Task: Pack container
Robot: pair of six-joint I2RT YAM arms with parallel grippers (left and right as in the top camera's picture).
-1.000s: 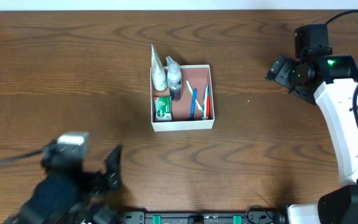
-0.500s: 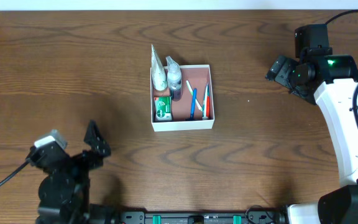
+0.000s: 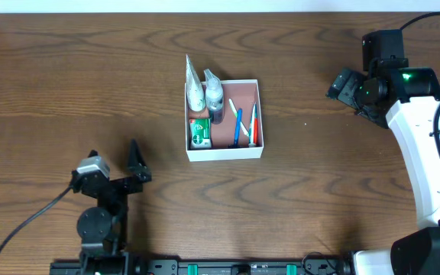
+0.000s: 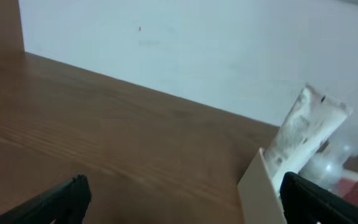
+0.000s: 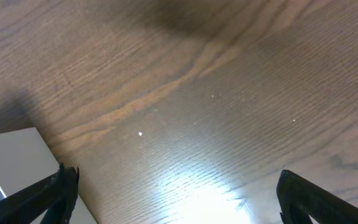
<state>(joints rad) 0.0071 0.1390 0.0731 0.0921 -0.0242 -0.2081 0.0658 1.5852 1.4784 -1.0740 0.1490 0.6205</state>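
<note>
White-walled container (image 3: 224,153) sits mid-table, stocked with tube (image 3: 194,82), bottle (image 3: 215,95) and brushes (image 3: 239,122), nothing loose in sight; my left claw (image 4: 182,196) and right claw (image 5: 178,190) gape wide, empty, so packing seems finished and next, I judge, is parking.

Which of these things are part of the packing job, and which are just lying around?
Job: container; standing or lying in it, white tube, small bottle, green box, blue stick, red stick.
Not the job: wooden table, black cable by the left arm.
</note>
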